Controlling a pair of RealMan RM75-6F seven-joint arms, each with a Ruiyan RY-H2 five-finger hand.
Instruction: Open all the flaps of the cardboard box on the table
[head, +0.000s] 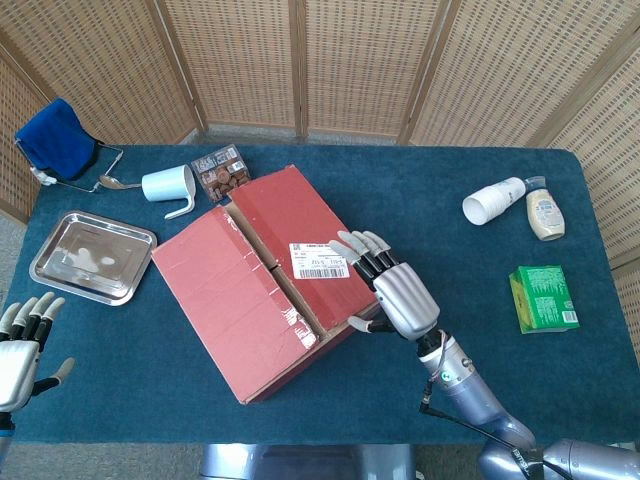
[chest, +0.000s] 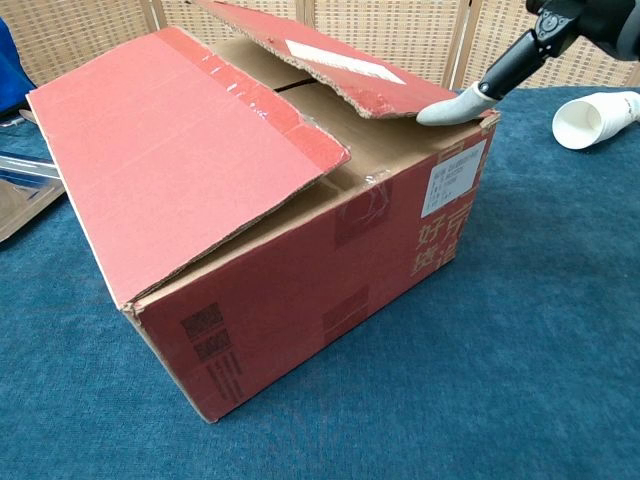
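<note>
The red cardboard box (head: 240, 310) stands mid-table, also filling the chest view (chest: 300, 270). Its left flap (chest: 170, 130) lies down over the top. The right flap (chest: 320, 60), bearing a white label (head: 318, 260), is tilted up, with a gap beneath its near edge. My right hand (head: 392, 290) holds this flap at the near right corner: fingers spread over its top, thumb (chest: 450, 105) hooked under its edge. My left hand (head: 25, 345) hovers open off the table's front left corner, away from the box.
A metal tray (head: 90, 258) lies left of the box. A white mug (head: 170, 186), a snack packet (head: 221, 170) and a blue cloth (head: 55, 137) sit behind it. At right are a tipped white cup (head: 493, 200), a bottle (head: 545, 213) and a green carton (head: 543, 298).
</note>
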